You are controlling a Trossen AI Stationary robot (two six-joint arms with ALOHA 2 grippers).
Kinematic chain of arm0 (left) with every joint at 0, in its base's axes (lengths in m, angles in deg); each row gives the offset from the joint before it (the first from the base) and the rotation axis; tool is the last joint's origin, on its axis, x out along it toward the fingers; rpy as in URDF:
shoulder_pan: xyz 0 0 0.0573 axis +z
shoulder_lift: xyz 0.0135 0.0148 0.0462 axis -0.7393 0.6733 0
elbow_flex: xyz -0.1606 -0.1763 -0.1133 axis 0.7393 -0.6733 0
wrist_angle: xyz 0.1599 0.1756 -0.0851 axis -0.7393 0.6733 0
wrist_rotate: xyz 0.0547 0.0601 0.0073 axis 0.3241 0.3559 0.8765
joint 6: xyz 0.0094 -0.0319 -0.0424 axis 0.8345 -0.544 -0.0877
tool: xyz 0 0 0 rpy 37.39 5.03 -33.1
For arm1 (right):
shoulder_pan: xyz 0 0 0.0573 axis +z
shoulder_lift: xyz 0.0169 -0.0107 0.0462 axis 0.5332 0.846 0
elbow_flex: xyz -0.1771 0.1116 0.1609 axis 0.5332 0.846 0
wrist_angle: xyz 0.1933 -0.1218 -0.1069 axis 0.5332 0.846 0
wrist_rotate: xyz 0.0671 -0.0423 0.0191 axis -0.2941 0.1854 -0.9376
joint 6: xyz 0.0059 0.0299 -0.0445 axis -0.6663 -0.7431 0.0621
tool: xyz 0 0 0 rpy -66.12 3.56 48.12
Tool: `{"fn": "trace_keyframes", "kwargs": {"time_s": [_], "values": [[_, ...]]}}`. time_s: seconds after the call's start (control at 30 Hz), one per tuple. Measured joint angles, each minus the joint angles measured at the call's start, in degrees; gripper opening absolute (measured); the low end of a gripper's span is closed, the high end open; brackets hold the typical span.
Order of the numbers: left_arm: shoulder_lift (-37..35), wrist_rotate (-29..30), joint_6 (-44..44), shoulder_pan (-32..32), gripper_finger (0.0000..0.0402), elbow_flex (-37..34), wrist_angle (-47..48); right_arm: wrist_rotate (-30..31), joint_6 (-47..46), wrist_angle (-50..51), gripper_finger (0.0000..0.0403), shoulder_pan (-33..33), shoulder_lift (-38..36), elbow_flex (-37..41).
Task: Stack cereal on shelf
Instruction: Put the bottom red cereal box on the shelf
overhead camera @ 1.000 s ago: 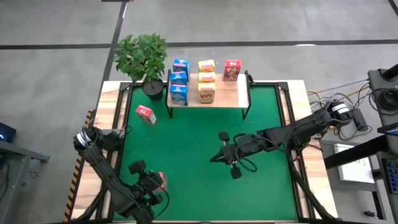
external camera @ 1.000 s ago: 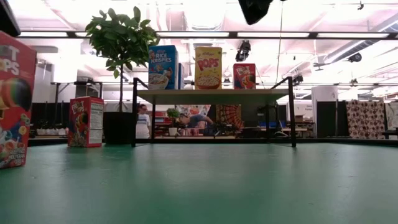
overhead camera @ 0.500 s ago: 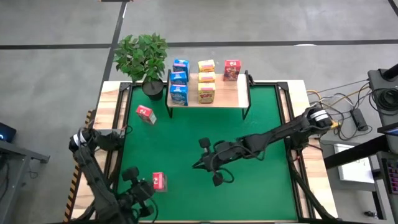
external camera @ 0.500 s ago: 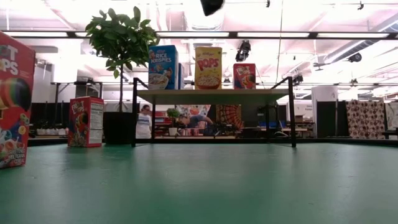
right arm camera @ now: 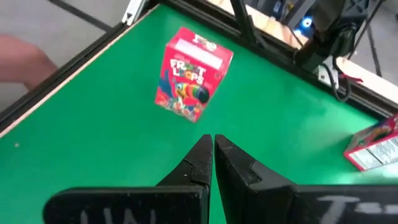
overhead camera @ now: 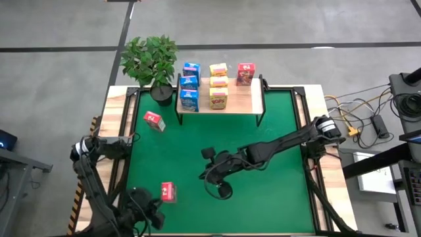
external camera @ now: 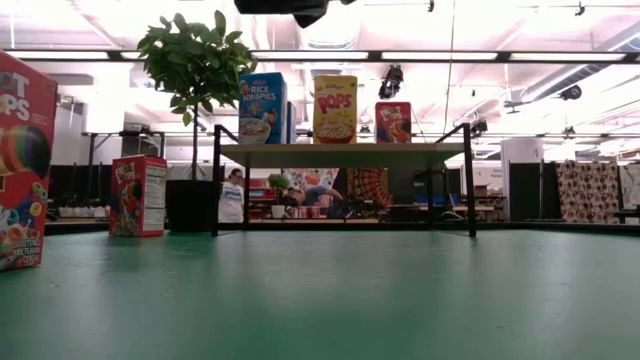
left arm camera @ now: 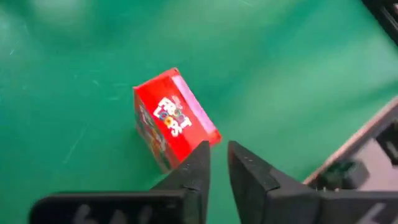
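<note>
Blue, yellow and red cereal boxes stand on the wooden shelf at the table's far side. Two more red boxes stand upright on the green mat. One is at the far left; the other is near the front left. My left gripper hovers just near-left of that front box, its fingers a narrow gap apart with nothing between them. My right gripper is shut above the middle of the mat and points toward the same box.
A potted plant stands at the shelf's left end. The mat has wooden table edges on both sides. In the low view the right arm shows at the top. People sit in the room beyond the shelf.
My right gripper has travelled over the mat toward the table's left and near side, closing on the front red box. My left gripper has drawn back from that box toward the near-left corner and rolled. The box stands where it was.
</note>
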Motion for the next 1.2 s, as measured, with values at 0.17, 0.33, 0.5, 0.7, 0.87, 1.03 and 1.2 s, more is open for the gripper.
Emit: {"fn": "trace_keyframes", "kwargs": {"time_s": [0.17,0.33,0.5,0.7,0.87,1.03,1.2], "values": [[-0.5,-3.6,-1.6,4.4,0.0107,1.5,0.6,0.0,0.0,4.6,0.0009,0.0,-1.8,0.0],[-0.5,-9.7,-1.4,7.4,0.0195,1.7,0.7,0.0,0.0,9.5,0.0009,0.0,-2.3,0.0],[0.1,-14.2,-3.3,8.1,0.0272,1.6,1.1,0.0,-0.1,14.5,0.0009,0.0,-2.6,0.0],[1.1,-14.2,-4.4,8.8,0.0299,0.9,1.5,0.0,-1.0,18.2,0.0009,0.1,-3.4,0.0],[3.0,-13.7,-3.0,10.3,0.0289,0.6,1.5,0.1,-1.1,20.1,0.0009,0.9,-4.7,0.0],[5.8,-13.5,-1.3,11.5,0.028,0.5,1.4,0.0,-1.6,20.6,0.0009,2.0,-5.6,0.0],[7.0,-13.5,-0.9,11.7,0.0266,0.5,1.0,0.2,-2.0,21.8,0.0008,3.1,-6.3,0.0]]}}
